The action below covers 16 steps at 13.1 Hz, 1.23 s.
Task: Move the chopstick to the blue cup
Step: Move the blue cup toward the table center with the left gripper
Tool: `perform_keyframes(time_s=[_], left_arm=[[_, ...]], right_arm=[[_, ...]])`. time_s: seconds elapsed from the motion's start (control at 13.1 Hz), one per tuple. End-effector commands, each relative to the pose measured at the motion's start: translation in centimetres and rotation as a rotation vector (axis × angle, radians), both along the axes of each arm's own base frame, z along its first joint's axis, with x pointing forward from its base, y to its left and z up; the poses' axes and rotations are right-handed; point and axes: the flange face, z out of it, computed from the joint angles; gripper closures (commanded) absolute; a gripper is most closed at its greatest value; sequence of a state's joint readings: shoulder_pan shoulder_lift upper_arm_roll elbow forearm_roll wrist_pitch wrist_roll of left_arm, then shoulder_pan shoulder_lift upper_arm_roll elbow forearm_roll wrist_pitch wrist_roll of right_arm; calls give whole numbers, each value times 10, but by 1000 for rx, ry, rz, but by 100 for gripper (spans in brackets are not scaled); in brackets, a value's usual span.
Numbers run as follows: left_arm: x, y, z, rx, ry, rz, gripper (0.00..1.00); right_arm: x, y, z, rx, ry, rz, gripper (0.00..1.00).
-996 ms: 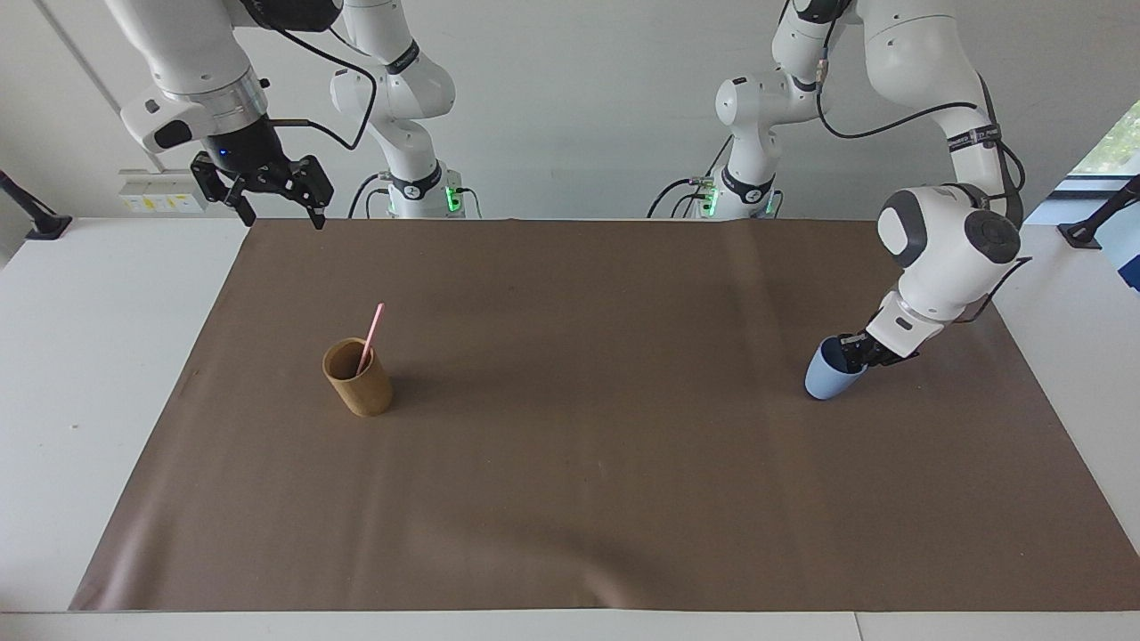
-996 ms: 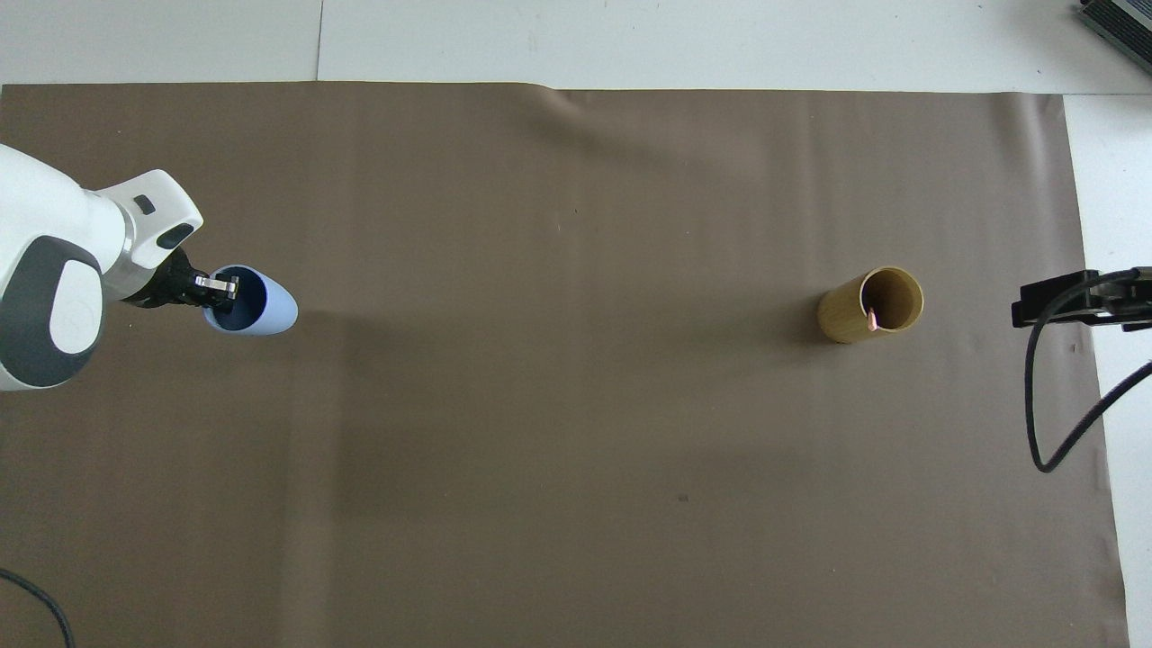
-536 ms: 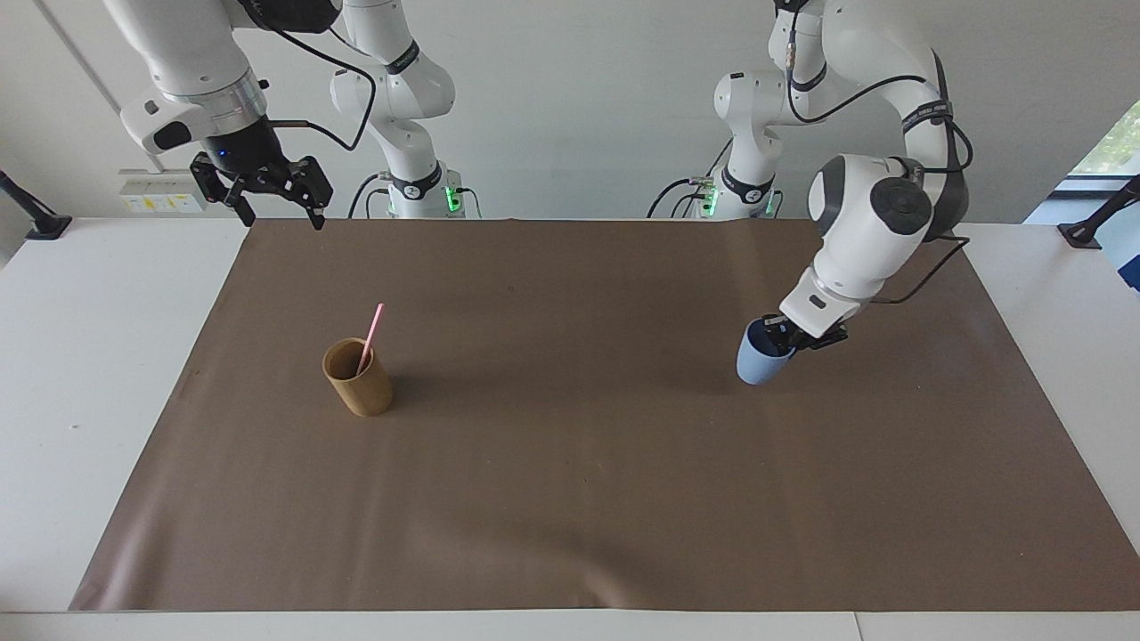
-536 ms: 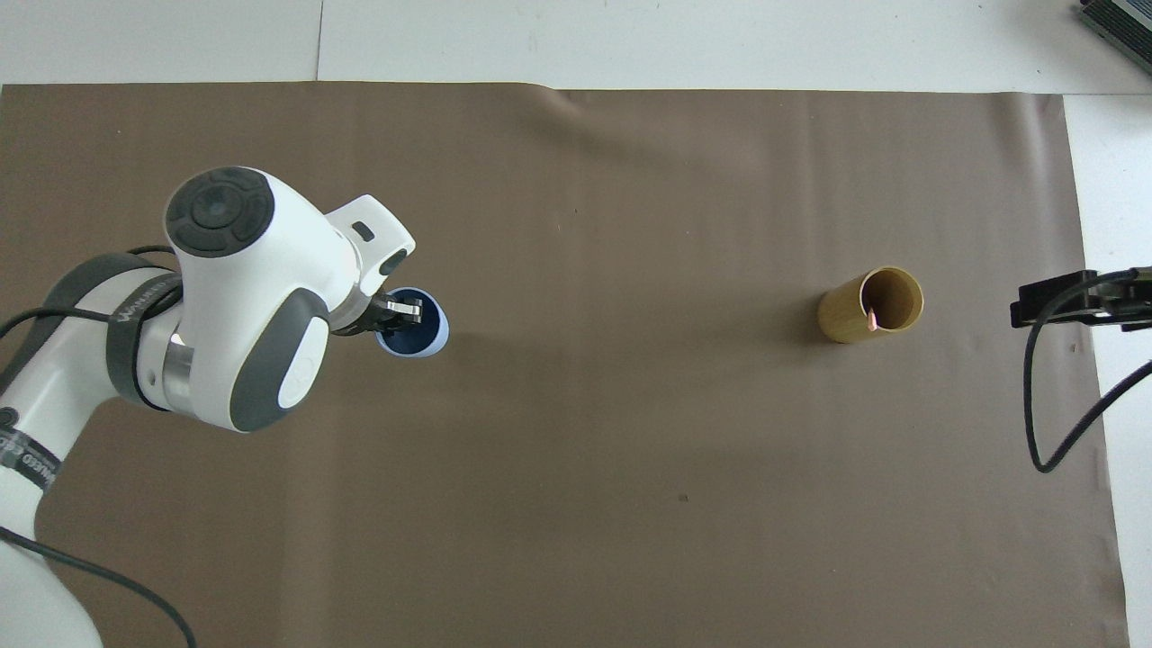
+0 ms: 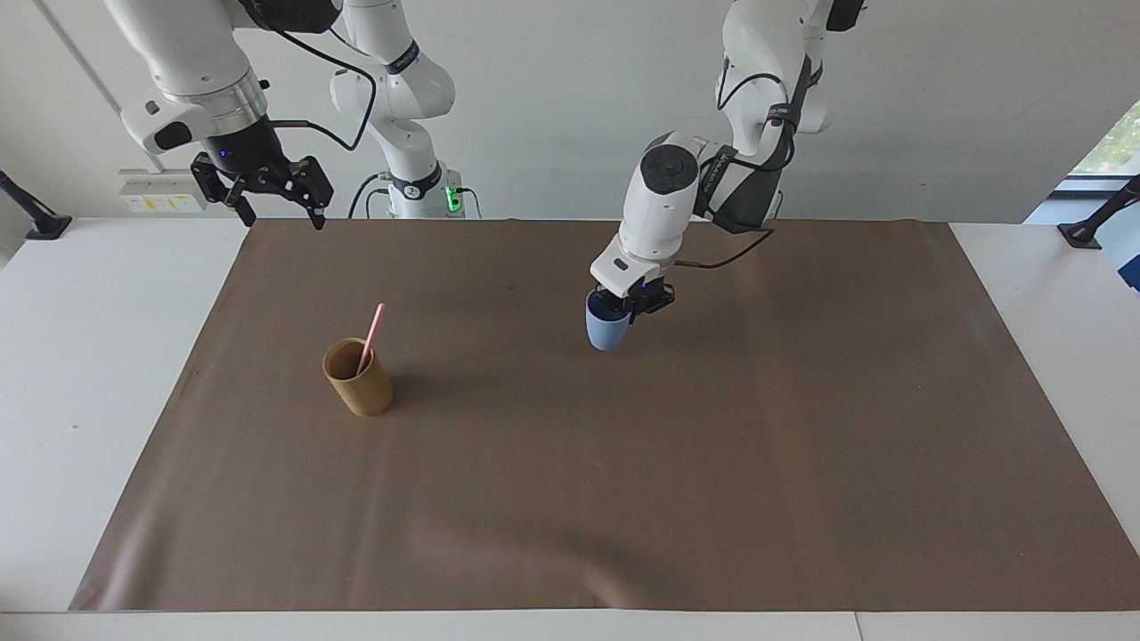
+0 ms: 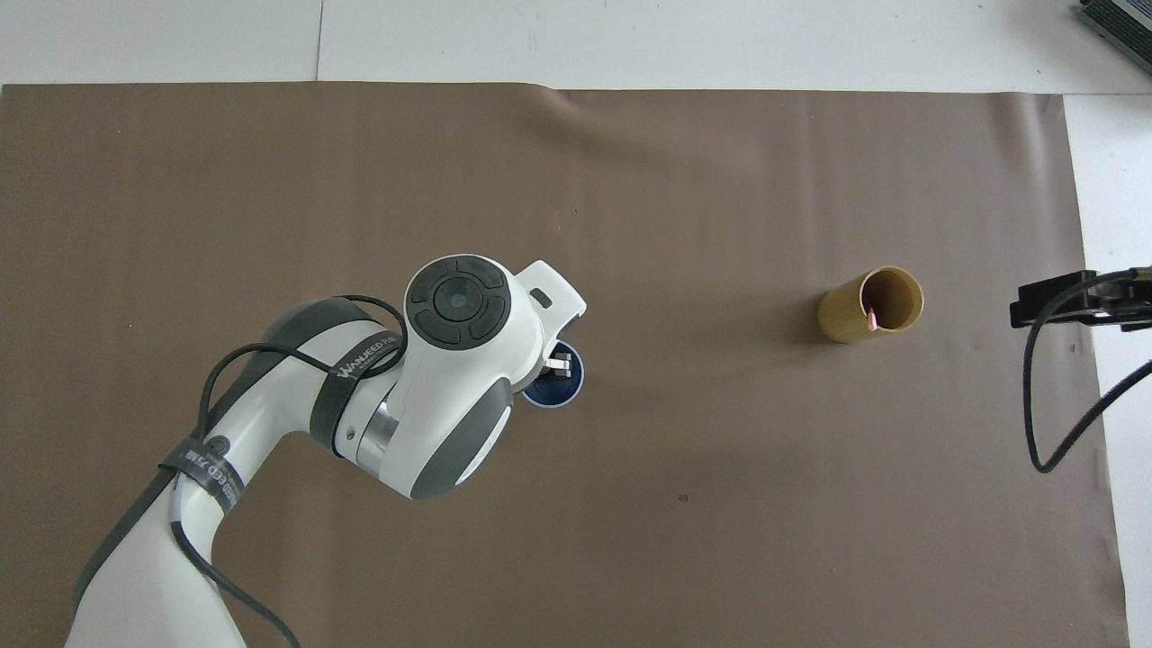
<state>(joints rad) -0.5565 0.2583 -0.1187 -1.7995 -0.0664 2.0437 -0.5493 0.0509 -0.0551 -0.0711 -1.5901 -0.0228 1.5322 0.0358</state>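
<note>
My left gripper clamped on the blue cup's rim above the brown mat, chopstick well apart in the brown cup, right gripper spread wide, waiting over the mat's corner, white wall

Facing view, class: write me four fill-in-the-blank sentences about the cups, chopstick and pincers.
1. The chopstick stands in the ____ cup.
2. The left pincer grips the ____ cup by its rim.
3. The right pincer is ____.
4. The mat is ____.

Missing: brown; blue; open; brown
</note>
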Motion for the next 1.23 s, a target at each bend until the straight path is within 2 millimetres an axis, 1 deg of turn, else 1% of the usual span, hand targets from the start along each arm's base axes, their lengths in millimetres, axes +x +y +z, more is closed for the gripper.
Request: perform_keyframes(time_s=[0.0, 0.08, 0.15, 0.23, 0.31, 0.38, 0.46, 0.54, 0.61, 0.69, 0.77, 0.84, 0.92, 1.0, 1.15], left_arm=[[2, -35, -8, -2, 19, 8, 100], [-5, -42, -13, 1, 20, -7, 100], [-6, -43, -16, 3, 23, -9, 100], [-11, -49, -24, 11, 30, -21, 100], [-12, -50, -28, 14, 33, -25, 100], [-12, -51, -28, 9, 32, -24, 100], [-11, -50, -31, 6, 30, -20, 83], [-13, -49, -37, 6, 30, -26, 51], [-13, -48, -39, 3, 26, -27, 46], [-15, -48, -41, 9, 33, -31, 43], [-13, -47, -38, 5, 26, -29, 35], [-9, -43, -32, -1, 18, -24, 32], [-8, -41, -26, 0, 17, -20, 17], [-8, -38, -11, -12, 1, -9, 10], [-4, -21, 18, -16, -12, 11, 0]], right_arm=[[-5, -1, 0, 4, -3, 13, 0], [-5, -1, -1, 4, -3, 13, 0], [-4, 0, 0, 4, -10, 15, 0], [-4, -1, -2, 4, -6, 15, 0], [-5, 0, -2, 4, -6, 16, 0], [-6, -1, -2, 4, -6, 15, 0], [-7, -1, -2, 4, -6, 15, 0], [-6, -1, -3, 4, -7, 17, 0], [-6, 0, -3, 4, -7, 18, 0], [-6, 0, -3, 4, -7, 18, 0], [-6, 0, -3, 4, -7, 20, 0], [-6, -1, -3, 4, -7, 18, 0], [-6, -1, -3, 4, -7, 18, 0], [-6, 0, -3, 4, -7, 20, 0], [-3, 0, -7, 4, -6, 20, 0]])
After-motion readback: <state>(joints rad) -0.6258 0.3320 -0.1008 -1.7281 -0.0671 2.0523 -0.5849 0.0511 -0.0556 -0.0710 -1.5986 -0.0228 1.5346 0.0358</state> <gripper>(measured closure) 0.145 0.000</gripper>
